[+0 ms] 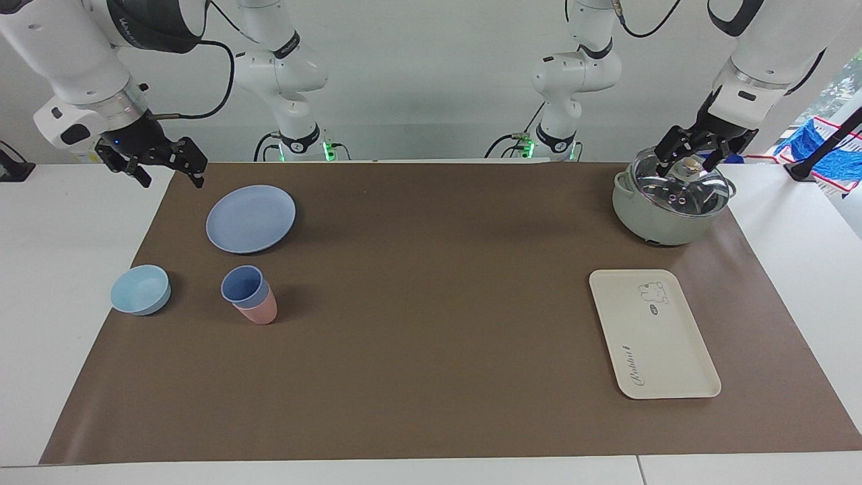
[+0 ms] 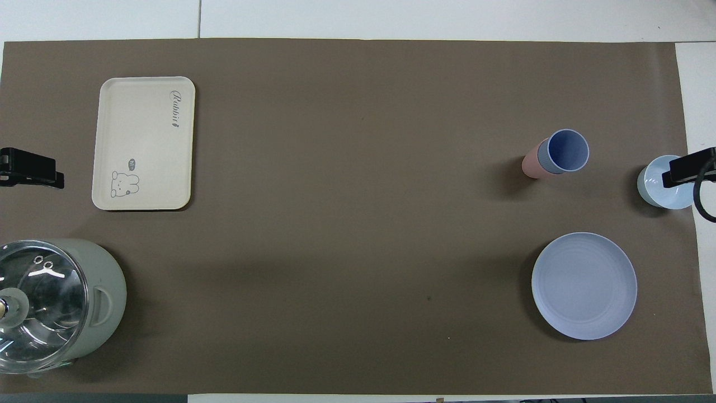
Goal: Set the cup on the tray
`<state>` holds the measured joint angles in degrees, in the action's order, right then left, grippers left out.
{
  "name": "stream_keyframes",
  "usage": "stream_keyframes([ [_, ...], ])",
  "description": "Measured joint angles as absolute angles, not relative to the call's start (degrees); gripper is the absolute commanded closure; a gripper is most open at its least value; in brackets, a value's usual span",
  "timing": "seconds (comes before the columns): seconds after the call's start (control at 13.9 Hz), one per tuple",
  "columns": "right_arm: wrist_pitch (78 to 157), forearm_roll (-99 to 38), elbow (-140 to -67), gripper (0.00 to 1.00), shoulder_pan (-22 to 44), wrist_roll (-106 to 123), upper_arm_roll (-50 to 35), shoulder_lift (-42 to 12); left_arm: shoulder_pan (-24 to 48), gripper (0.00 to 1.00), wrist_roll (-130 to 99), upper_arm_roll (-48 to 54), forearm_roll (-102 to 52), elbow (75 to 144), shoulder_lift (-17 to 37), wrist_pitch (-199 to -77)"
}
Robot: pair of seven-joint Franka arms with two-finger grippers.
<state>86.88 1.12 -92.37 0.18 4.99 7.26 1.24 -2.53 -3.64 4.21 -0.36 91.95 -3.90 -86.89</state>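
Cup [image 1: 242, 284] upright, nested in pink cup [image 1: 259, 310], right arm's end of counter [image 1: 431, 350], well apart from tray [image 1: 700, 387]. Judged light, stiff, smooth: pinch rim wall. Right gripper [image 1: 168, 170] jaws spread; left gripper [image 1: 693, 156] jaws spread in the air, clear of pot lid [image 1: 680, 192] knob.

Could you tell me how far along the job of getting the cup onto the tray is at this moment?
Nothing looks done yet. The periwinkle-blue plastic cup sits nested in a pink cup at the right arm's end; the cream-white rectangular tray lies bare at the left arm's end. Nothing is in hand: the right gripper hangs open by the mat's corner, and the left gripper is high beside the tray. Grasping, carrying and placing all remain.
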Motion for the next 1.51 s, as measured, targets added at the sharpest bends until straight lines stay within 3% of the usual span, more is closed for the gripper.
stream_keyframes([
  [0.79,87.0,1.1,-92.3,0.00,-0.2,5.0,7.4,1.2,-2.5,0.00,-3.6,4.2,-0.4,91.9,-3.9,-86.9],
  [1.22,92.2,1.0,-92.2,0.00,-0.3,4.6,7.5,1.0,-2.5,0.00,-3.6,4.2,-0.4,91.9,-3.9,-86.9],
  [1.51,91.5,-2.0,-88.6,0.00,-0.7,-0.6,7.5,-3.1,-2.5,0.00,-3.6,4.2,-0.4,91.9,-3.9,-86.9],
])
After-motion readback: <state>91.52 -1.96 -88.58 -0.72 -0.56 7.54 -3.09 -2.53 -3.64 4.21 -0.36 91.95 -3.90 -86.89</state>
